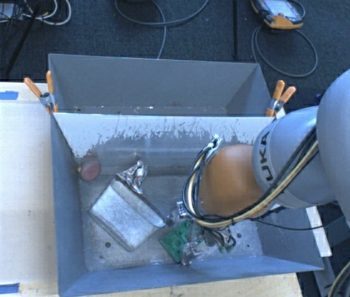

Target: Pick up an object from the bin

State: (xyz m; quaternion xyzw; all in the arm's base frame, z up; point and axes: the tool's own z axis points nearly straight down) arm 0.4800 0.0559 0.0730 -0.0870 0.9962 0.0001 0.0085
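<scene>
Camera view: gripper low over green piece

The gripper [193, 245] sits at the bin's [63, 228] front floor, right over a flat green piece [175, 240]. Whether its jaws are apart or together cannot be told. A grey flat packet [122, 215] lies just left.

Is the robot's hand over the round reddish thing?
No, the gripper is down at the green thing, while the round reddish thing lies apart, far to the left.
</scene>
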